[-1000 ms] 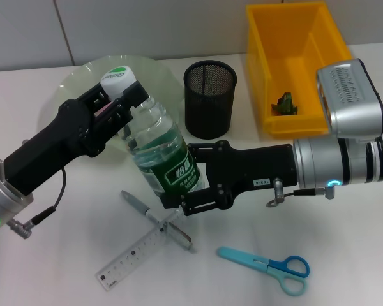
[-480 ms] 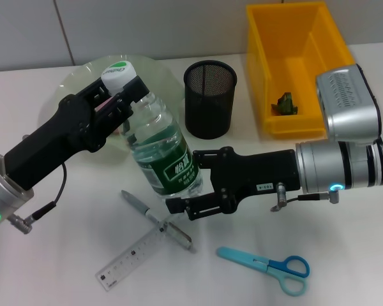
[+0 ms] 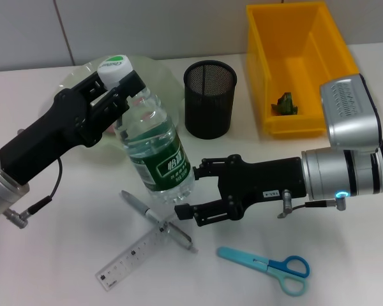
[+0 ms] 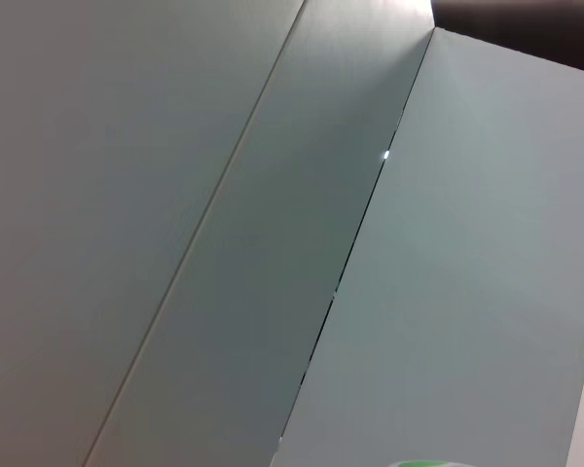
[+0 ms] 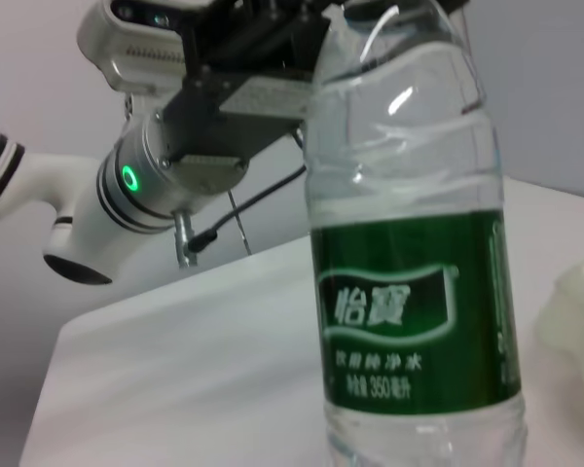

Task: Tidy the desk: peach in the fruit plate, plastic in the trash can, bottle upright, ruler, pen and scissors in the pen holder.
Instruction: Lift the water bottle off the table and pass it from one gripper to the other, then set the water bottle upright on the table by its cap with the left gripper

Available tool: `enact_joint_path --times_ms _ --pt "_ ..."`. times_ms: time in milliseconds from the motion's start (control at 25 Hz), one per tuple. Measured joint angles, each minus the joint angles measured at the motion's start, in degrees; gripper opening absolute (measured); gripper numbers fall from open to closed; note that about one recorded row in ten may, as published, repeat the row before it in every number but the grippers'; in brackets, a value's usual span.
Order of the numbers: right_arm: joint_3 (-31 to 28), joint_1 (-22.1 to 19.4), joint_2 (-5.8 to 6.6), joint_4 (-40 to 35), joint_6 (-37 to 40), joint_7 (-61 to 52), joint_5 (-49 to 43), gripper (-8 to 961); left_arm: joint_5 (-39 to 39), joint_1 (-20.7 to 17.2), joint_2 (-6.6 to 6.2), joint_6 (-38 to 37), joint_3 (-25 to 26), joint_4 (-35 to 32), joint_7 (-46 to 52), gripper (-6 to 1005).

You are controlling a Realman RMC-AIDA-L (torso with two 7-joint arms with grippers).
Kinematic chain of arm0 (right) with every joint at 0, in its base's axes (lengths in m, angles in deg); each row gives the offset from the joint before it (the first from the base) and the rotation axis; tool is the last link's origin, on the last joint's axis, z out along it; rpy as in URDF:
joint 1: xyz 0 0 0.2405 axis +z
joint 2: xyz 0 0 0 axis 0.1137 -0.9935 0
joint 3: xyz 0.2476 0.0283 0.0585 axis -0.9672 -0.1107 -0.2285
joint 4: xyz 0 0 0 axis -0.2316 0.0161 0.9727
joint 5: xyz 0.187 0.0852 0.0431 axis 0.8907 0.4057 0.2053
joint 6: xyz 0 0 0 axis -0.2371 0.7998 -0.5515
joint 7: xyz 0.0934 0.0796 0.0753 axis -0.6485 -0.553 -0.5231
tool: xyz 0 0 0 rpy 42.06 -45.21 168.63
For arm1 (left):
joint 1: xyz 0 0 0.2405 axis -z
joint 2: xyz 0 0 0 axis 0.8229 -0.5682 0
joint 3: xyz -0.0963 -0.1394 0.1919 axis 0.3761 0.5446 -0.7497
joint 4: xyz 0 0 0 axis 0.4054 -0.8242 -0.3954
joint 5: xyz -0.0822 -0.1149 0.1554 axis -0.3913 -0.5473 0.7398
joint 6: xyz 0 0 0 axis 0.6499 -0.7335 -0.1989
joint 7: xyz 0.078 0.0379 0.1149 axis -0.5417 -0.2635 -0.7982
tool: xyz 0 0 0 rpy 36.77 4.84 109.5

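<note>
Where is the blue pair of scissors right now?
In the head view the scissors lie flat on the table's near edge, on the robot's right, just below the right gripper and to the right of the ruler.

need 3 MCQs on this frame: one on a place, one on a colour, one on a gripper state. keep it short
1. Where do the scissors lie?
A. In the pen holder
B. On the desk, near the front edge
C. In the yellow bin

2. What colour is the bottle label?
A. Green
B. Red
C. Blue

3. What is the left gripper doing?
A. Hanging open over the ruler
B. Shut on the bottle's neck
C. Resting in the fruit plate

Answers:
1 B: they lie flat on the desk, in front of the right gripper.
2 A: both the head view and the right wrist view show a green band.
3 B: its fingers clamp just under the cap.
</note>
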Motion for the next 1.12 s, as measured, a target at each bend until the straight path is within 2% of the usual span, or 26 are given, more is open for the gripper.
enact_joint_path --times_ms 360,800,1120 --pt "0.0 -1.5 0.00 0.1 -0.7 -0.1 -0.3 818 0.0 -1.3 0.02 0.3 0.0 -0.6 -1.4 439" --pt "0.0 -2.7 0.04 -1.6 -1.0 0.5 -0.3 819 0.0 -7.1 -0.23 3.0 0.6 -4.6 -12.2 439" --pt "-0.4 -3.0 0.07 -2.2 -1.4 0.6 -0.3 819 0.0 -9.0 -0.32 7.1 1.1 -7.2 -15.0 439"
